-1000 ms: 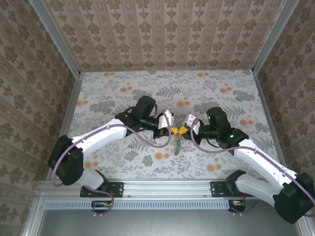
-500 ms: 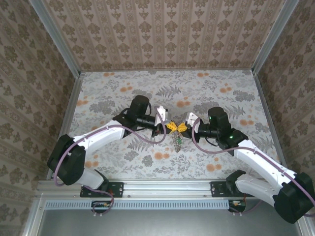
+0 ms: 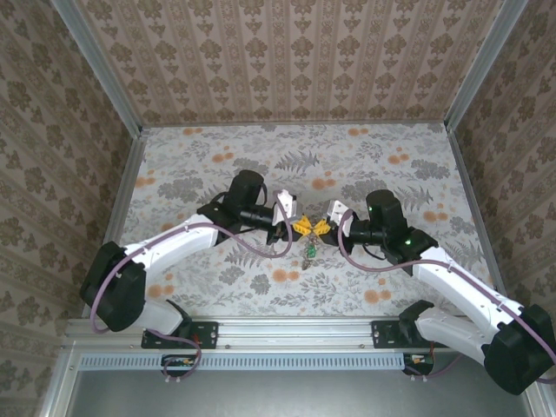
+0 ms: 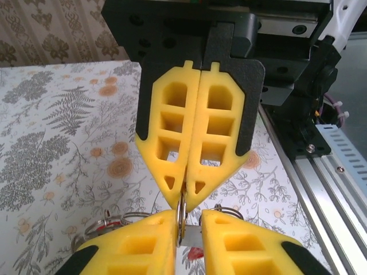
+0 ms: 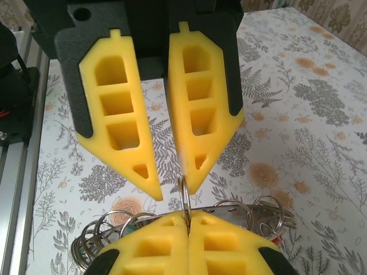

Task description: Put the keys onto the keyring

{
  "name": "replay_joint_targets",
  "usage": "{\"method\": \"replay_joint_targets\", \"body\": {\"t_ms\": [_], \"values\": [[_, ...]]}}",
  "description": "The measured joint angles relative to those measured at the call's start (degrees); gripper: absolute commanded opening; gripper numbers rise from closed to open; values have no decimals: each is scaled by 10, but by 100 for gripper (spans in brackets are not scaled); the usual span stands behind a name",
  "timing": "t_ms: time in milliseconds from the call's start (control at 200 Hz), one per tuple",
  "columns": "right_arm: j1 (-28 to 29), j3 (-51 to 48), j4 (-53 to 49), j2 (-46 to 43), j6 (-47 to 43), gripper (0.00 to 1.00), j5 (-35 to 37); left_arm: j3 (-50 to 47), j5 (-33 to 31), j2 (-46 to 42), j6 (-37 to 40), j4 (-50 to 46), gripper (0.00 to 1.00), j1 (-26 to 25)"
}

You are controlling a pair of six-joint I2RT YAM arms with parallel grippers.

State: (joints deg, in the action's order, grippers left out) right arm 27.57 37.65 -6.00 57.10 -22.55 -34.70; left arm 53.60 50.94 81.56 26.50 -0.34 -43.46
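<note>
My arms reach inward mid-tabletop: right gripper clamped on the keyring, left gripper parted, walls well clear.

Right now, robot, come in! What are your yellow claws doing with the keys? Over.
Right gripper shut on thin silver metal ring. Left gripper open, ring between its tips. Bunch of silver wire rings hanging below. Nothing blocking.
</note>
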Motion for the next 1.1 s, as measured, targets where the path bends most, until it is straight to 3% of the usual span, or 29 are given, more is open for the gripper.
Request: {"method": "replay_joint_targets", "body": {"t_ms": [335,595,765,930,1100], "values": [[0,1,-16,3,0,0,0,30,-51,2,50,-77,21,-19],[0,11,-34,14,-3,0,3,51,-63,16,64,-92,15,-26],[1,13,-37,14,-5,0,4,59,-70,26,72,-110,17,-27],[1,14,-40,14,-10,0,4,59,-78,28,80,-121,8,-30],[1,15,-45,14,-13,0,4,61,-82,29,81,-125,14,-31]]}}
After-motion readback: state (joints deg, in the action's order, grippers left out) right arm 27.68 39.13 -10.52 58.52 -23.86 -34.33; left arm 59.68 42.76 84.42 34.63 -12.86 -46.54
